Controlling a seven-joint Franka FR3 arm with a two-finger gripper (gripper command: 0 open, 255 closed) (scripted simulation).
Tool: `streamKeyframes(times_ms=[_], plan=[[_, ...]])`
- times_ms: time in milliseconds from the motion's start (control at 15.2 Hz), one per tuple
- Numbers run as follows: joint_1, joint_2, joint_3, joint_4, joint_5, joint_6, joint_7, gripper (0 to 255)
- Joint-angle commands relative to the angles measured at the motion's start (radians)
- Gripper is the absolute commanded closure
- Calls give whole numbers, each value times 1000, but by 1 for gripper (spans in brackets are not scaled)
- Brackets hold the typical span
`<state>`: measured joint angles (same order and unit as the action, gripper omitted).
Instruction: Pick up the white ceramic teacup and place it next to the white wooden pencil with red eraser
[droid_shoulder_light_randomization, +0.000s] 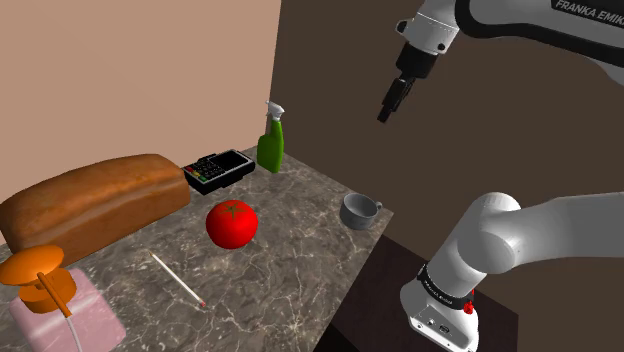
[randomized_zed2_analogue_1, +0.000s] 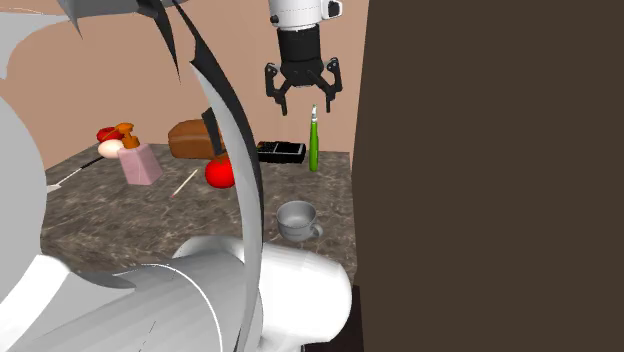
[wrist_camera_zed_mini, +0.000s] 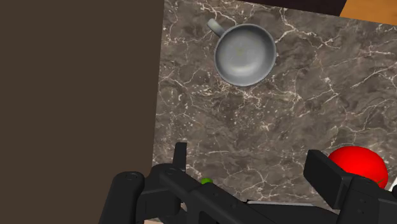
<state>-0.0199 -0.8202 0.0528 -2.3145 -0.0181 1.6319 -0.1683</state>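
**Teacup sits below and ahead of a wide-open pincer**

The pincer (randomized_zed2_analogue_1: 302, 100) hangs high above the desk (droid_shoulder_light_randomization: 300, 270), its two fingers spread wide with nothing between them. The grey-white teacup (wrist_camera_zed_mini: 245, 54) stands upright close to the desk's edge, well below the pincer. In the wrist view it sits ahead of the fingertips rather than between them, so the hand is not centred over it. The coming move therefore looks like a shift forward along that line, then a long descent.

The cup's handle (wrist_camera_zed_mini: 215, 27) points away from the pincer and slants toward the desk's edge, which leaves most of the round rim free for a finger to go inside the wall.

The pencil (droid_shoulder_light_randomization: 178, 278) lies flat toward the shoulder view's left, well apart from the cup. The red tomato (droid_shoulder_light_randomization: 232, 224) lies roughly between the two, so the carry will probably have to pass over or around it.
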Motion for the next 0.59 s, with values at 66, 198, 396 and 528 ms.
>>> streamKeyframes(times_ms=[66, 198, 396, 528], plan=[[-1, -10, -7, -38, 3, 23, -1, 0], [-5, -29, -21, -112, 9, 68, -3, 0], [-11, -50, -42, -219, 17, 138, -7, 0], [-15, -59, -56, -287, 21, 186, -10, 0]])
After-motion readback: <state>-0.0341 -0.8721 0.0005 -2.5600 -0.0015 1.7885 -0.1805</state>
